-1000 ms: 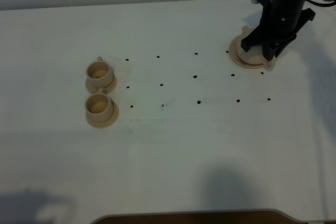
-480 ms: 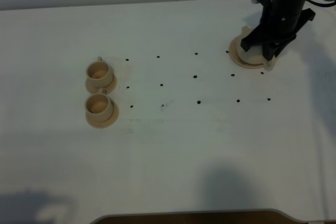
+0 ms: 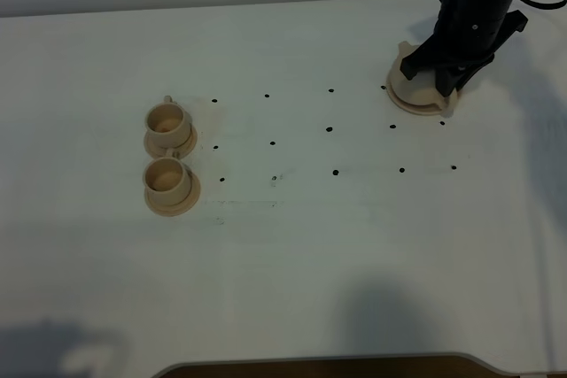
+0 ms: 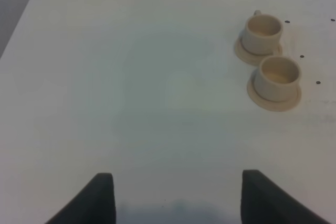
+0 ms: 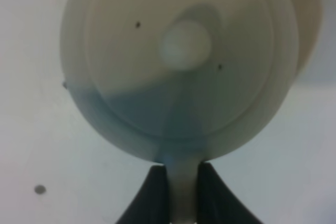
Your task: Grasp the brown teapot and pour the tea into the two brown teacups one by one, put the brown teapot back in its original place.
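Observation:
The brown teapot (image 3: 414, 88) is at the far right of the table, over its round disc, the original place (image 3: 431, 109), and mostly hidden by the right arm. My right gripper (image 3: 446, 86) is shut on its loop handle. The right wrist view looks down on the teapot (image 5: 178, 61) and its lid knob, with the handle pinched in the right gripper (image 5: 184, 184) and the disc edge (image 5: 311, 19) peeking out behind. The two brown teacups (image 3: 166, 121) (image 3: 166, 180) stand on saucers at the left. They also show in the left wrist view (image 4: 263, 28) (image 4: 277, 75), well ahead of the open left gripper (image 4: 178, 200).
The white table (image 3: 292, 245) carries a grid of small black dots (image 3: 330, 128) between the cups and the teapot. Its far edge runs close behind the teapot. A dark rim (image 3: 328, 366) shows at the near edge.
The right arm has shifted slightly up and toward the far edge, and the teapot has moved with it over the disc. The cups and left gripper have not moved.

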{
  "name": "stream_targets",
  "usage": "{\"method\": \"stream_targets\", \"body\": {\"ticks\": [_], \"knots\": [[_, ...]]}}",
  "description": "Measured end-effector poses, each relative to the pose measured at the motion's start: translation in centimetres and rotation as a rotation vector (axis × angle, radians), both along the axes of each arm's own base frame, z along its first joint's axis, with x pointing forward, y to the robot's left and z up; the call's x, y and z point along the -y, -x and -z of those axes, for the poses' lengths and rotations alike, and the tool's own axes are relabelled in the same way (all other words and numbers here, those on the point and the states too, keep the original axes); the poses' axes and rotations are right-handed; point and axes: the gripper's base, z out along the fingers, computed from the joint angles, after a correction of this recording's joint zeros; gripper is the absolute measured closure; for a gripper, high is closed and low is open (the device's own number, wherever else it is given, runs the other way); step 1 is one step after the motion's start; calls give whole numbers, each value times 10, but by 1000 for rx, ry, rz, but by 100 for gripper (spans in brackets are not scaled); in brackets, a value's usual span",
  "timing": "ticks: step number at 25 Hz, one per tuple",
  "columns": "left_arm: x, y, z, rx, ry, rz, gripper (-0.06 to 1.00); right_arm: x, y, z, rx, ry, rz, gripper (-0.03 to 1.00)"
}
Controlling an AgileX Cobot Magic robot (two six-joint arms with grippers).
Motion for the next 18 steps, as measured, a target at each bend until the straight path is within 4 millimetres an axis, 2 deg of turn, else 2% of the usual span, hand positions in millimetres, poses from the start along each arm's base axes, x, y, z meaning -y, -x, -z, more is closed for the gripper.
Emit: {"method": "stream_targets", "body": {"ticks": [4,8,11,18], "knots": [[0,0,0,0,0,0,39,-2,-2,-8,45,-30,3,85],[0,0,0,0,0,0,39,-12,1,-27,103,-56,-28,85],[0,0,0,0,0,0,39,-33,4,-32,138,-60,-81,85],[0,0,0,0,0,0,39,-103,16,-35,227,-83,-240,85]]}}
